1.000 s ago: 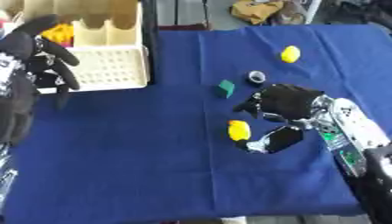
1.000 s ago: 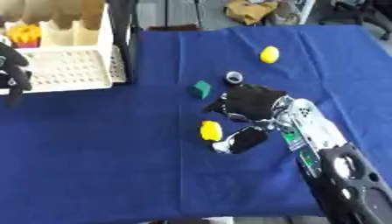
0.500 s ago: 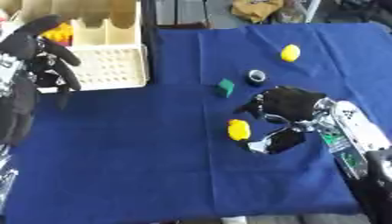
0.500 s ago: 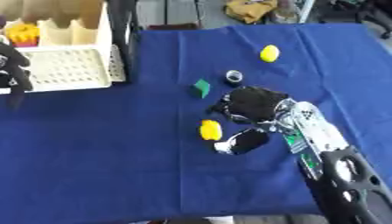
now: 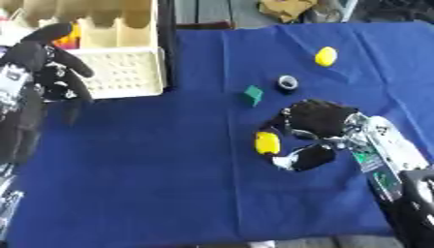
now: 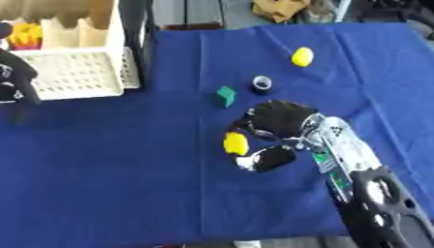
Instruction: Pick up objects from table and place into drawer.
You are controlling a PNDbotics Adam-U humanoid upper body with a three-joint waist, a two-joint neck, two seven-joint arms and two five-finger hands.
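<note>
Now right hand barely shifted from half second ago, fingers and thumb spread around yellow object, which sits between fingertips on blue cloth, ungrasped; pick pending, white drawer waiting; left hand relaxed open near it

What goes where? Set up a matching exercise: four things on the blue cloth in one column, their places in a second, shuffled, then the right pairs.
Things:
1. small green block
2. black and silver ring-shaped piece
3. yellow oval piece by the right robot hand
4. white perforated plastic drawer

Places:
A. far left of the cloth
B. between the curled fingers and thumb
C. far side, just right of the green block
D. mid-cloth, left of the ring

Pairs: 1-D, 2-C, 3-B, 4-A
</note>
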